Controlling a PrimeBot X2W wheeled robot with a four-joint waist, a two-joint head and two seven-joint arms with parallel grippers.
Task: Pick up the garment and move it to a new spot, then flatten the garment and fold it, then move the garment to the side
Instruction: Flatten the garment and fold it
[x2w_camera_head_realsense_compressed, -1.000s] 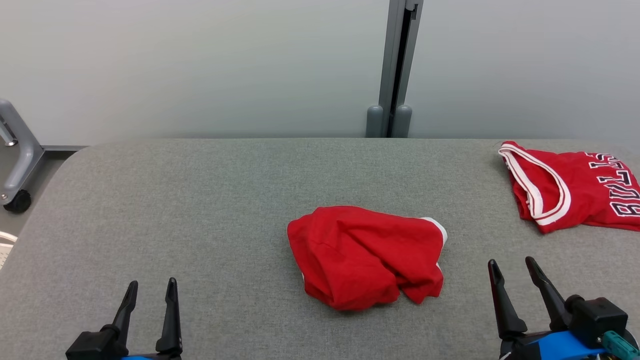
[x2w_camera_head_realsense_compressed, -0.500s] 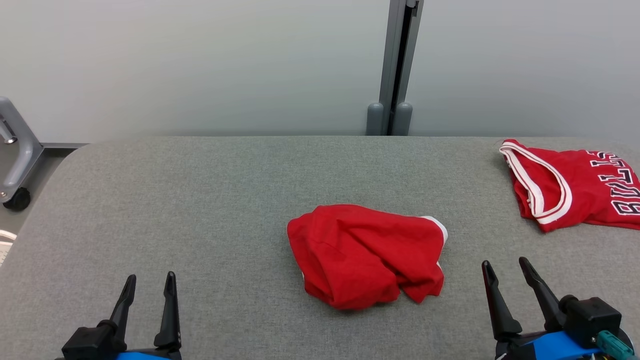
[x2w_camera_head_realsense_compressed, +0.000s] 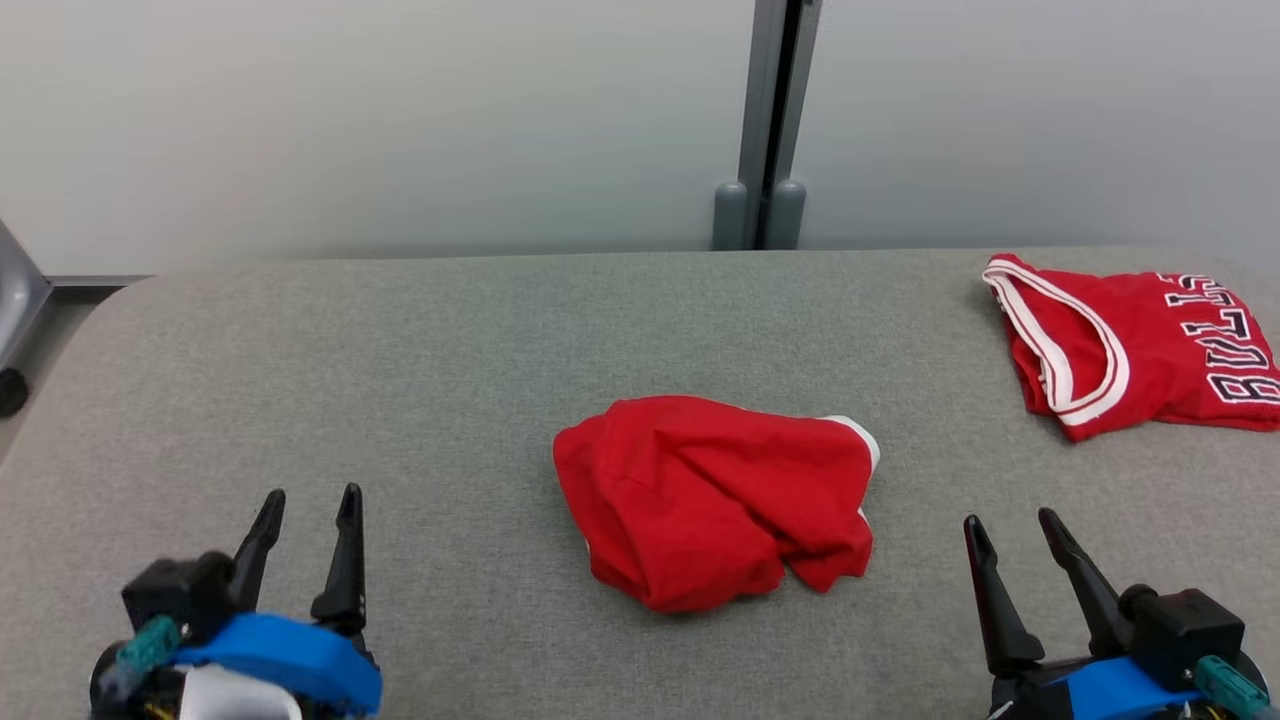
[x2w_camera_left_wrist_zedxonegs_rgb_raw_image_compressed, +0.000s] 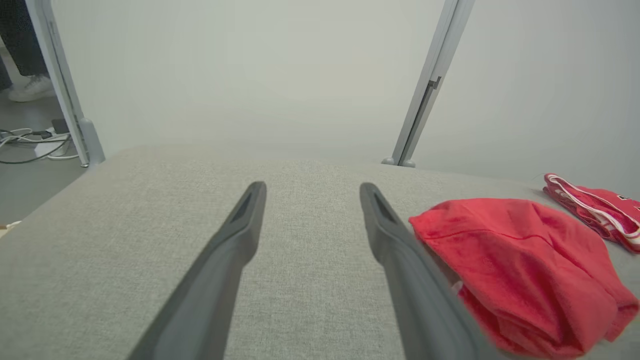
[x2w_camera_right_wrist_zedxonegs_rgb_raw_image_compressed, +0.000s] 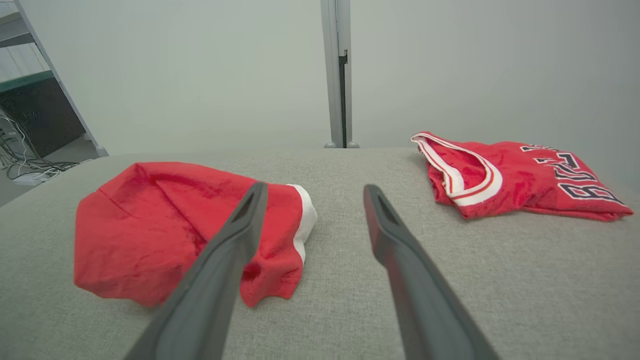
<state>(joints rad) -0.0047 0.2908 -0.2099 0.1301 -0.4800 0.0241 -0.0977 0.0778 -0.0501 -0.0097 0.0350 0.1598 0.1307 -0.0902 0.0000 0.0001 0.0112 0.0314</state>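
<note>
The garment (x2w_camera_head_realsense_compressed: 715, 500) is a crumpled red heap with a strip of white trim, lying mid-table on the grey cloth table (x2w_camera_head_realsense_compressed: 400, 350). My left gripper (x2w_camera_head_realsense_compressed: 313, 493) stands open near the front left, well apart from the heap; in the left wrist view the garment (x2w_camera_left_wrist_zedxonegs_rgb_raw_image_compressed: 520, 270) lies just right of the open left gripper (x2w_camera_left_wrist_zedxonegs_rgb_raw_image_compressed: 312, 186). My right gripper (x2w_camera_head_realsense_compressed: 1008, 519) is open at the front right, nothing between its fingers. In the right wrist view the garment (x2w_camera_right_wrist_zedxonegs_rgb_raw_image_compressed: 165, 220) sits left of the right gripper (x2w_camera_right_wrist_zedxonegs_rgb_raw_image_compressed: 315, 186), partly behind its left finger.
A folded red jersey (x2w_camera_head_realsense_compressed: 1150, 360) with white trim and dark lettering lies at the table's back right. A grey partition post (x2w_camera_head_realsense_compressed: 765, 120) rises behind the table. A person's shoe (x2w_camera_left_wrist_zedxonegs_rgb_raw_image_compressed: 30, 87) and floor cables (x2w_camera_left_wrist_zedxonegs_rgb_raw_image_compressed: 30, 142) show beyond the left edge.
The head camera has shifted, so the whole picture sits a little higher and to the left. My left gripper has come further forward into view, its blue wrist now showing. Both stay open.
</note>
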